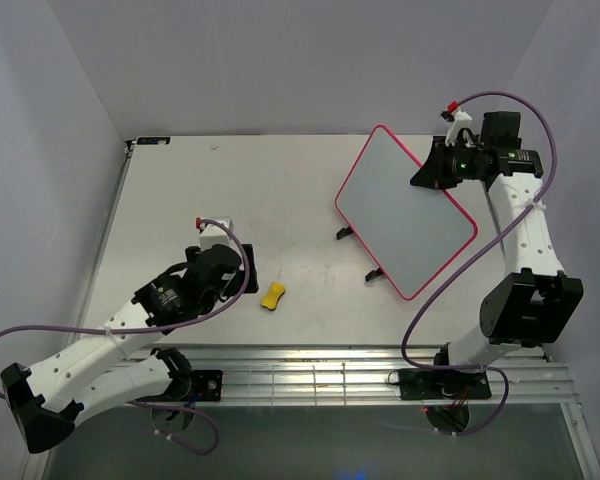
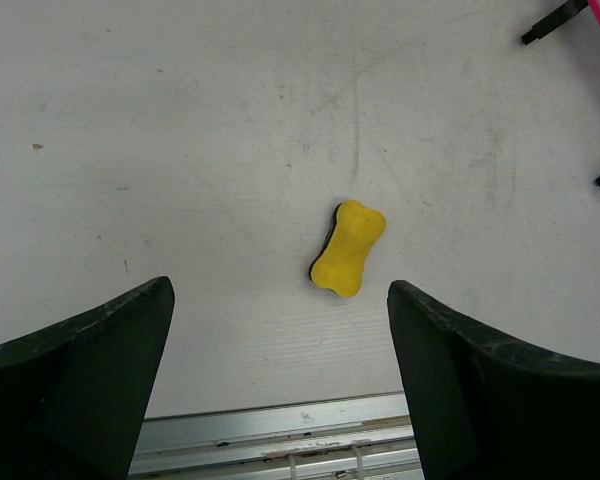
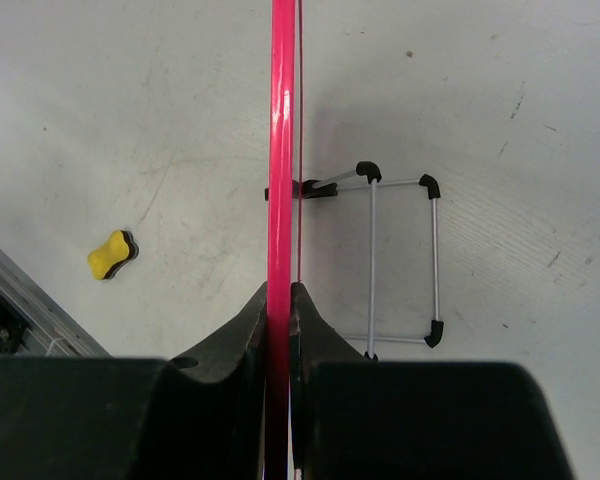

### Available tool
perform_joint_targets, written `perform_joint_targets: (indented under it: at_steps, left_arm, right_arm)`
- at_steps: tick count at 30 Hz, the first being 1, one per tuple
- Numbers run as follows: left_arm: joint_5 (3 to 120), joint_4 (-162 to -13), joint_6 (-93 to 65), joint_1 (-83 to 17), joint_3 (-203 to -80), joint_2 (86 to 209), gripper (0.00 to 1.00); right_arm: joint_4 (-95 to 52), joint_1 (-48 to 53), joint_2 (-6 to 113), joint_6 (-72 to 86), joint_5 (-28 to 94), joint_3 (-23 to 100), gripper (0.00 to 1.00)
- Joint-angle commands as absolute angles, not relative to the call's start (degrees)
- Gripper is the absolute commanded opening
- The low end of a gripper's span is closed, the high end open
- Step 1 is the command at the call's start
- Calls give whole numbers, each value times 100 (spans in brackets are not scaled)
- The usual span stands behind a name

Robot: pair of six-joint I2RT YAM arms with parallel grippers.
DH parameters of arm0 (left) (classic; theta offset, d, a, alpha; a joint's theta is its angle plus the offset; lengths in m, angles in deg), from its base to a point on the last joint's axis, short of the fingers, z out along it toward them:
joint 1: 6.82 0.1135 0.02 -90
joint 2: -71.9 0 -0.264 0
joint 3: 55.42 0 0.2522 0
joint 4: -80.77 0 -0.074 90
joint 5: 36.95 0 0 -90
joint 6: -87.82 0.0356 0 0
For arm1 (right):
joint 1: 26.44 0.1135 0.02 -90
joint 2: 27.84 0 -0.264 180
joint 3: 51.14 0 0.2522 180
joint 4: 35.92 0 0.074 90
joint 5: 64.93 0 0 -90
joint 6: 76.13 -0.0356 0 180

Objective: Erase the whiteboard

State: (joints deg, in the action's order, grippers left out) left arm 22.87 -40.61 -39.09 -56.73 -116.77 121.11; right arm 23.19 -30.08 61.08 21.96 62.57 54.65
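Note:
The whiteboard [image 1: 405, 208], white with a thin pink-red frame, stands tilted on its wire stand at the right of the table. My right gripper [image 1: 430, 172] is shut on its upper right edge; in the right wrist view the pink frame [image 3: 282, 150] runs edge-on between the closed jaws [image 3: 280, 295]. The small yellow sponge [image 1: 273, 296] lies flat on the table near the front edge. My left gripper [image 1: 242, 278] is open and empty just left of it; in the left wrist view the sponge [image 2: 347, 249] lies a little beyond the spread fingers [image 2: 280, 330].
The board's wire stand with black feet [image 3: 400, 260] rests on the table behind the board. Two black feet [image 1: 360, 255] show at the board's lower left edge. An aluminium rail [image 1: 360, 375] runs along the table's front edge. White walls enclose the left, back and right.

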Motion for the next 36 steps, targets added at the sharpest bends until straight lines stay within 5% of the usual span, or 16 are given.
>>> perform_joint_targets:
  at_steps: [1,36]
  left_arm:
    - [2105,-4205,-3778,-5630,-11637,12191,98]
    - [2018,-4179,-3787,-5621,-11620,12200,98]
  right_arm:
    - [2021,-3022,6110,2142,6541,5579,9]
    - [2196,-3022,6365,2222,5022,5438,72]
